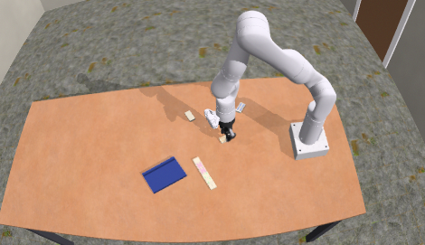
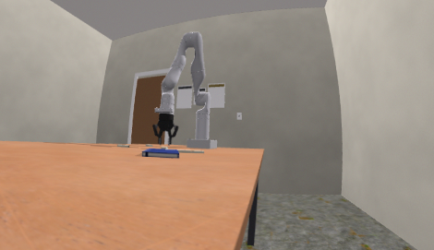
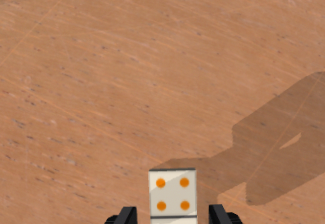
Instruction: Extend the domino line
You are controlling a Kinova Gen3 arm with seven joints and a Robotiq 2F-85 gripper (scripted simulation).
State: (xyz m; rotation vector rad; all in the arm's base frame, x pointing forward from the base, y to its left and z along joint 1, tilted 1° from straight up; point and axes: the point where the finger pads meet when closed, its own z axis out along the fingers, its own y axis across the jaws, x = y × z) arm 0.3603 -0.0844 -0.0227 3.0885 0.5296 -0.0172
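Observation:
My gripper (image 1: 230, 138) (image 2: 165, 142) (image 3: 173, 216) is partly open, pointing down, its fingers low on either side of a domino (image 1: 222, 139) (image 3: 173, 194), with gaps on both sides. That domino lies face up; its visible half shows four orange pips, and the other half is cut off by the wrist view's bottom edge. The line (image 1: 210, 181) (image 2: 194, 151) is a straight cream strip with pink and pale yellowish marks near the table's front. A plain cream domino (image 1: 190, 116) lies behind and left of the gripper. A pale domino with bluish-grey marks (image 1: 240, 108) lies behind and right.
A blue box-like object (image 1: 164, 175) (image 2: 161, 153) lies just left of the line on the table (image 1: 90, 160) (image 2: 138, 186). The robot base (image 1: 310, 146) (image 2: 202, 143) stands at the right. The arm's shadow crosses the table behind the gripper.

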